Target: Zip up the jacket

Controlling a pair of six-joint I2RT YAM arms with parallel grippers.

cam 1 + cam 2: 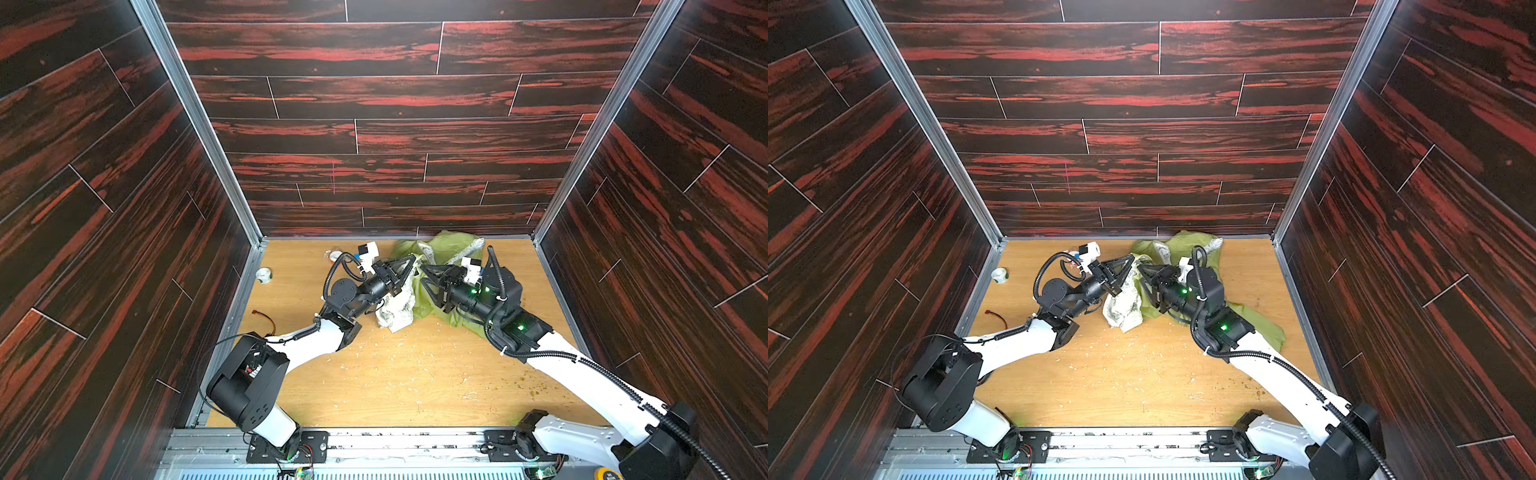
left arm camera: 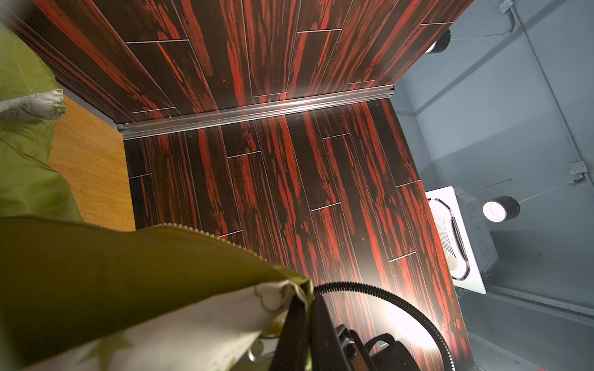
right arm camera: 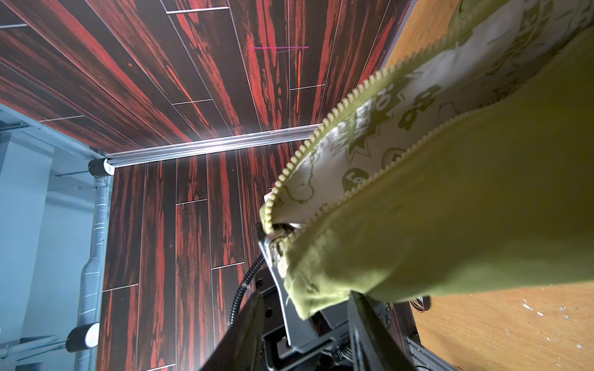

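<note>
The jacket [image 1: 444,249] sits bunched at the back of the table [image 1: 415,382], right of centre, with its front edge held up between both arms. My left gripper [image 2: 305,305] is pressed tight on a fold of green shell and pale lining at that edge. The right gripper [image 3: 307,302] has its jaws apart on either side of the hem corner, just under the slider [image 3: 276,239] (not pinching anything that I can see). The zipper teeth [image 3: 321,128] run open above it. This cloth looks thin, light and floppy, so I reckon it will buckle rather than push. I'd take the hem right below the slider, keep it taut, and mind the small metal pull, which looks slippery
</note>
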